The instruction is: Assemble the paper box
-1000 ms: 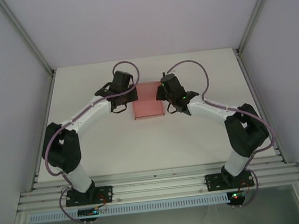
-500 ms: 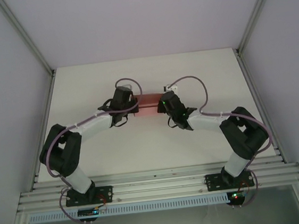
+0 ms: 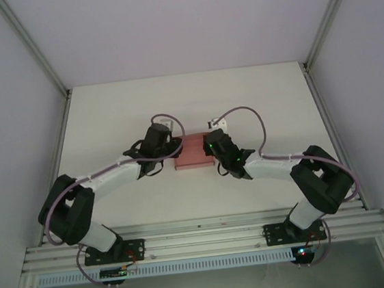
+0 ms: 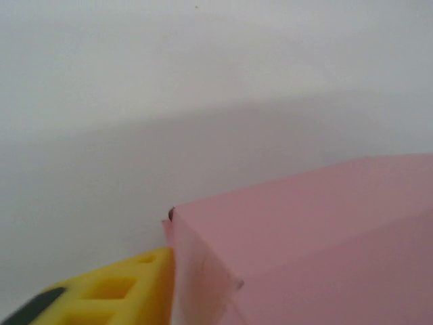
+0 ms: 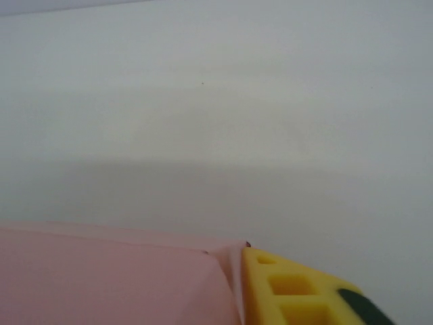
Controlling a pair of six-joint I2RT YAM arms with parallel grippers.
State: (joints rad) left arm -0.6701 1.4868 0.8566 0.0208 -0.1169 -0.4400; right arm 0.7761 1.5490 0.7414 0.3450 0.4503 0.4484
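overhead from behind, wrist views close, sharing paper box [image 3: 192, 153]

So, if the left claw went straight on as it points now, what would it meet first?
Probably the thin salmon-pink paper box; it touches the left claw's yellow finger, though depth is unclear.

Soft, even light; close things blurring
Diffuse light is washing the white tabletop [image 3: 107, 118] bright and nearly shadowless from above. In both wrist views a broad grey shadow is crossing it, while the thin salmon-pink paper box [image 4: 325, 237] and a yellow ribbed finger pad [image 5: 257, 291] are blurring near the lens.
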